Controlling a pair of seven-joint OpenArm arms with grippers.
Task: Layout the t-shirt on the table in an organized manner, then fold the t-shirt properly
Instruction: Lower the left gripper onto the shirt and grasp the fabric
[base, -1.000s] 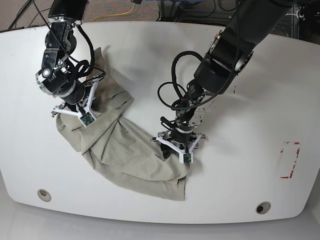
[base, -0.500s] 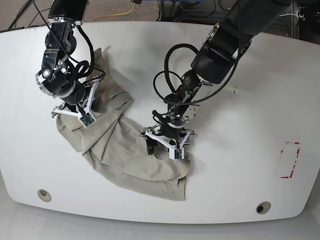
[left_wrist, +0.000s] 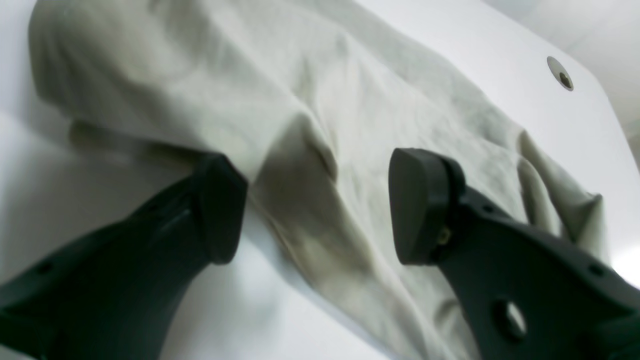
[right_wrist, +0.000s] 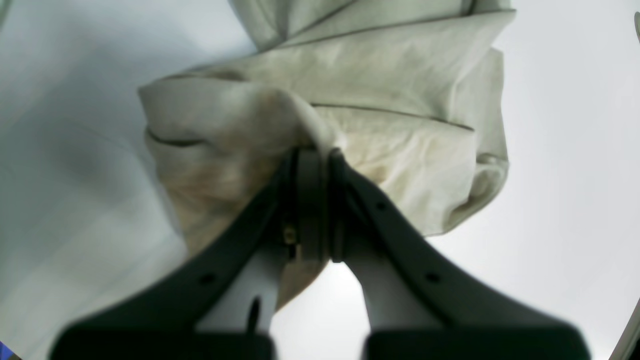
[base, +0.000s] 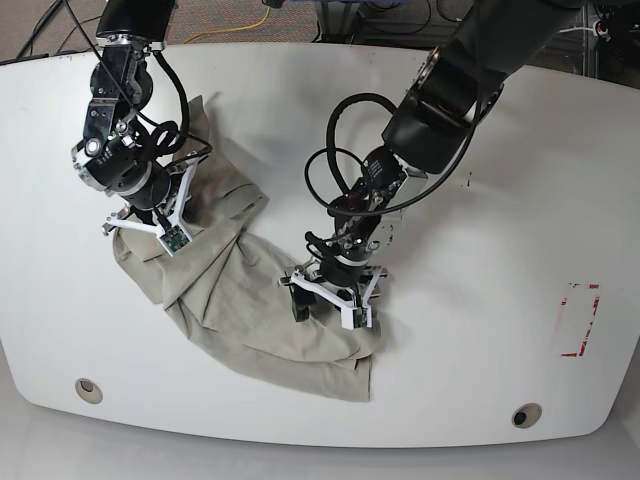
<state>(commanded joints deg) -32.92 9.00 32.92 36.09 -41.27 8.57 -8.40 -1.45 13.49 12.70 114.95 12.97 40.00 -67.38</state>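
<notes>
Currently the table (base: 500, 200) carries the whole workload: a white glossy top with rounded corners, a round hole (base: 88, 388) near its front left corner in the base view, a second round hole (base: 526, 414) near its front right corner, and a red tape rectangle (base: 578, 320) toward its right edge.

On the table lies the t-shirt (base: 250, 300), beige, wrinkled and bunched into a diagonal heap. It occupies the left half of the table in the base view, running from the area under my right arm down to a folded corner near the front edge. It is not spread flat; several layers overlap.

My right gripper (base: 140, 222) stands at the upper left end of the t-shirt. In the right wrist view my right gripper (right_wrist: 312, 200) has its jaws pressed together on a gathered fold of the cloth (right_wrist: 350, 100), with fabric bulging on both sides of the clamp.

My left gripper (base: 330, 300) sits on the t-shirt's right edge, near the middle of the table. In the left wrist view my left gripper (left_wrist: 315, 205) has its jaws wide apart. A raised ridge of cloth (left_wrist: 300, 165) runs between the two pads (left_wrist: 415, 205); neither pad is closed on it. One pad rests at the cloth's edge over bare table, the other over fabric.
</notes>
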